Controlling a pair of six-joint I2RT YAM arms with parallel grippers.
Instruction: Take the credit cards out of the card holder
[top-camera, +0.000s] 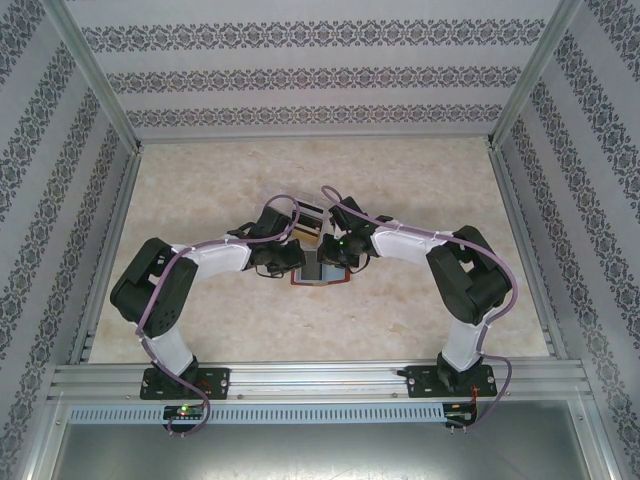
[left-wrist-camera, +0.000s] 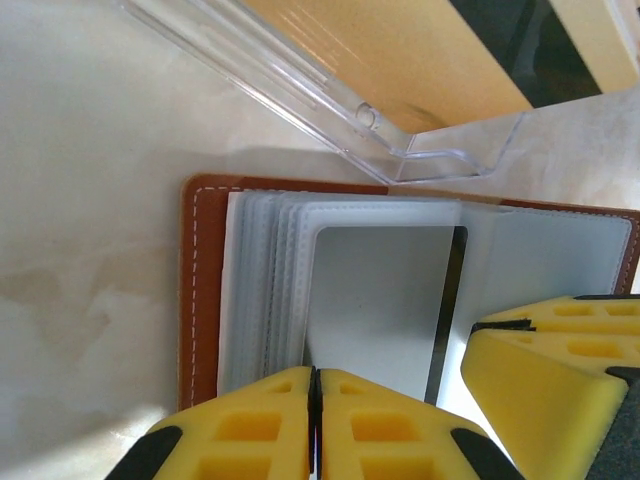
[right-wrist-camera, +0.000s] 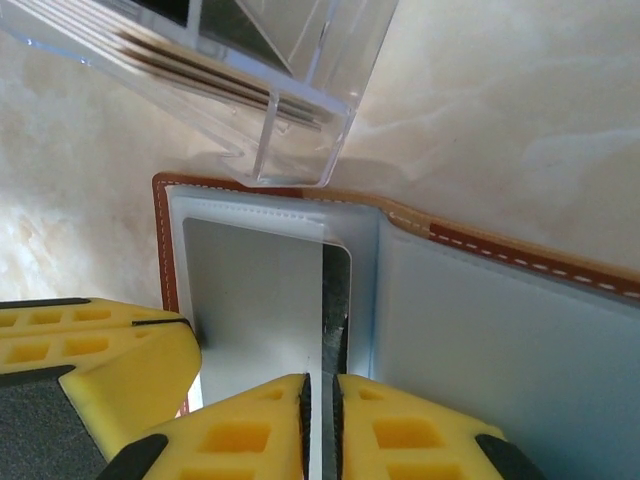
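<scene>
From above we saw the pale marbled table (top-camera: 200, 200), with the left arm (top-camera: 165, 290) and the right arm (top-camera: 465, 280) bent inward so that their tips met near its middle. There the card holder (top-camera: 320, 274) lay open and flat, just in front of a clear plastic box (top-camera: 308, 220). From that height it was little more than a brown-edged patch.

The wrist cameras gave us the detail. The card holder (left-wrist-camera: 200, 300) was tan-brown leather with white stitching, and it held a fan of frosted sleeves (left-wrist-camera: 265, 290). In the top sleeve sat a silver-grey card (left-wrist-camera: 375, 300) with a dark strip down one side. The left wrist view showed gold cards (left-wrist-camera: 400, 50) with a dark stripe inside the box. The right wrist view caught the box from its corner, with thin card edges stacked inside.

The left claw (left-wrist-camera: 315, 420) had its yellow fingers almost together at the card's near edge; whether anything thin was caught between them we could not tell. The right claw (right-wrist-camera: 320, 425) was pinched to a narrow slit, and the card's dark edge ran down into it. A finger (left-wrist-camera: 560, 350) of the right claw sat beside the card in the left wrist view, and a finger (right-wrist-camera: 100, 345) of the left claw in the right.
</scene>
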